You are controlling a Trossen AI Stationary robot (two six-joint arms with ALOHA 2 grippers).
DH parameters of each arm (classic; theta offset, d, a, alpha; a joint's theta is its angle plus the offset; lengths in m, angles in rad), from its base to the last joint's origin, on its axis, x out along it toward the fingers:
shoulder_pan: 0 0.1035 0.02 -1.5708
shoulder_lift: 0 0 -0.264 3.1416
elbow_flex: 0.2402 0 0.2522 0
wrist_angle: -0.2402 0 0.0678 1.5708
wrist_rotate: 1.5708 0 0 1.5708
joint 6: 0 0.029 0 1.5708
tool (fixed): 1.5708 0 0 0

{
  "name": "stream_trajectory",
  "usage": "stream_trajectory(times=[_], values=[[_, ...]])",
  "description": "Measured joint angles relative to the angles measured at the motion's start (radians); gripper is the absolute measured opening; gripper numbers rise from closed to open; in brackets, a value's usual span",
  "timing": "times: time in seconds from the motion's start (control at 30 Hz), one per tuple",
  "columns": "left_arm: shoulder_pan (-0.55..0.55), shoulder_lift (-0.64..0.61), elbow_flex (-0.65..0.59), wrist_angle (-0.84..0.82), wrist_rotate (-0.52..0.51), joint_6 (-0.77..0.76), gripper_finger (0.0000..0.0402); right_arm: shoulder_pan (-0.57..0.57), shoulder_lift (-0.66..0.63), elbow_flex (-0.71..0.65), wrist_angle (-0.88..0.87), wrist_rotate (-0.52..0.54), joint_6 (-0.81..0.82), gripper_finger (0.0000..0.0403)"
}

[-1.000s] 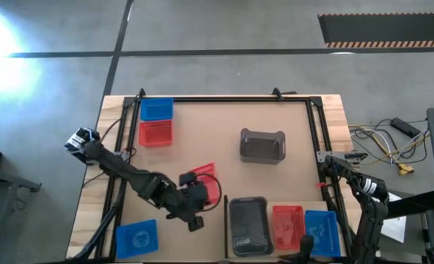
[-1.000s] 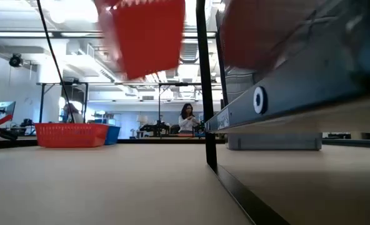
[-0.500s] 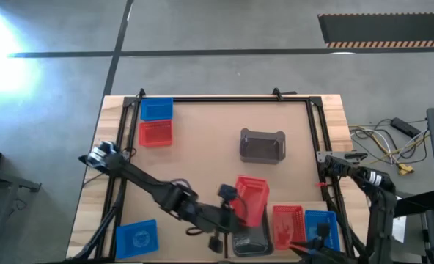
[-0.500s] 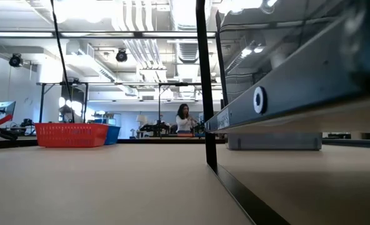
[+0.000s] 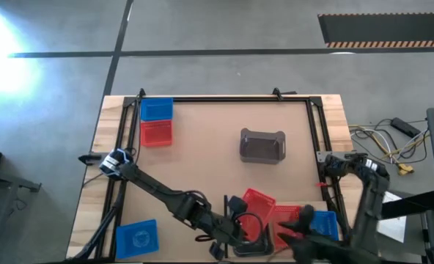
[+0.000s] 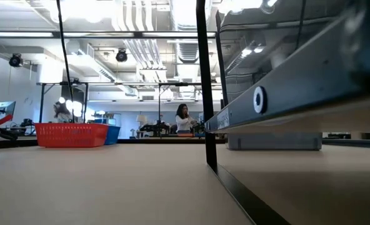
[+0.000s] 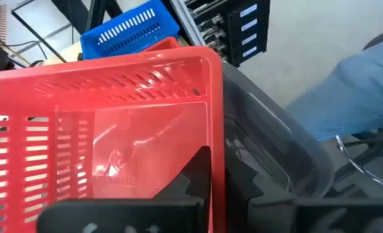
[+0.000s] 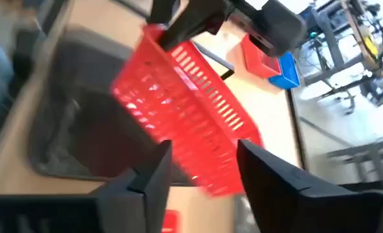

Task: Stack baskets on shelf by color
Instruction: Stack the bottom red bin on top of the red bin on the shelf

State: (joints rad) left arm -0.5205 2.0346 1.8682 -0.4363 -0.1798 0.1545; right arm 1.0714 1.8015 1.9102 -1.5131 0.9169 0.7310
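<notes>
My left gripper [image 5: 240,218] is shut on a red basket [image 5: 261,207], which it holds tilted above the shelf [image 5: 314,204] at the table's near right. On the shelf stand a grey basket [image 7: 272,158], a red basket [image 5: 290,218] and a blue basket [image 5: 324,224] in a row. My right gripper [image 8: 201,175] is open just right of the held basket [image 8: 185,110], touching nothing. Off the shelf, a grey basket [image 5: 262,145], a blue one [image 5: 156,110] and a red one [image 5: 156,133] rest on the tabletop. My left gripper has one finger [image 7: 195,178] inside the red basket and one outside, with a side wall [image 7: 216,152] pinched between them at its rim. The fingers come slanting down from the table's left. The basket is lifted clear and tilted over the grey basket.
Another blue basket [image 5: 136,236] lies at the near left. A black metal frame [image 5: 224,99] runs round the table's edges. A thin dark upright edge [image 6: 205,112] bounds the shelf on its left. People stand in the room beyond the table.
My left gripper has carried the red basket from the table's near middle toward the right, over the shelf's baskets, rolling it as it went. My right gripper has risen and drawn a little toward the held basket.
</notes>
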Motion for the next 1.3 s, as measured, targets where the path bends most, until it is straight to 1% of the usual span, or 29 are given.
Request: stream_trajectory(times=[0.1, 0.2, 0.33, 0.4, 0.43, 0.5, 0.6, 0.67, 0.7, 0.77, 0.83, 0.97, 1.03, 1.1, 1.17, 1.3], values=[[0.000, 0.000, -0.003, 0.001, 0.001, 0.018, 0.0000, -0.086, 0.000, 0.000, 0.065, -0.079, -0.207, 0.0191], [0.003, -0.001, -0.009, 0.001, 0.001, 0.018, 0.0000, -0.162, -0.008, 0.000, 0.111, -0.182, -0.321, 0.0199], [0.003, -0.001, -0.012, -0.002, 0.005, 0.018, 0.0000, -0.243, -0.019, 0.000, 0.157, -0.369, -0.381, 0.0192], [0.002, -0.001, -0.012, -0.006, 0.006, 0.018, 0.0000, -0.267, -0.019, 0.000, 0.166, -0.442, -0.383, 0.0179], [0.002, -0.001, -0.013, -0.006, 0.002, 0.018, 0.0000, -0.274, -0.019, 0.000, 0.166, -0.463, -0.383, 0.0168], [0.003, -0.001, -0.013, -0.007, -0.006, 0.018, 0.0000, -0.275, -0.019, 0.000, 0.164, -0.473, -0.384, 0.0137], [0.003, -0.003, -0.011, -0.007, -0.014, 0.019, 0.0000, -0.271, -0.018, 0.000, 0.166, -0.481, -0.384, 0.0073], [0.003, -0.005, -0.011, -0.009, -0.038, 0.026, 0.0000, -0.262, -0.018, 0.000, 0.161, -0.493, -0.389, 0.0032], [0.003, -0.009, -0.011, -0.008, -0.050, 0.036, 0.0000, -0.256, -0.018, 0.000, 0.159, -0.492, -0.391, 0.0023], [0.002, -0.016, -0.011, -0.006, -0.073, 0.046, 0.0001, -0.244, -0.018, 0.000, 0.161, -0.481, -0.377, 0.0018], [0.002, -0.023, -0.007, -0.012, -0.075, 0.049, 0.0009, -0.230, -0.018, 0.001, 0.164, -0.478, -0.345, 0.0015], [0.003, -0.062, -0.004, -0.037, -0.016, 0.091, 0.0041, -0.185, -0.017, 0.001, 0.174, -0.455, -0.285, 0.0012], [-0.002, -0.089, -0.010, -0.034, -0.037, 0.086, 0.0055, -0.159, -0.017, 0.001, 0.166, -0.447, -0.271, 0.0012], [-0.004, -0.112, -0.010, -0.044, -0.060, 0.055, 0.0064, -0.124, -0.016, 0.001, 0.129, -0.484, -0.267, 0.0011], [-0.011, -0.135, -0.013, -0.046, -0.084, 0.035, 0.0069, -0.088, -0.014, 0.000, 0.095, -0.491, -0.264, 0.0011], [-0.016, -0.168, -0.020, -0.050, -0.091, 0.034, 0.0071, -0.037, -0.014, 0.000, 0.000, -0.482, -0.191, 0.0011]])
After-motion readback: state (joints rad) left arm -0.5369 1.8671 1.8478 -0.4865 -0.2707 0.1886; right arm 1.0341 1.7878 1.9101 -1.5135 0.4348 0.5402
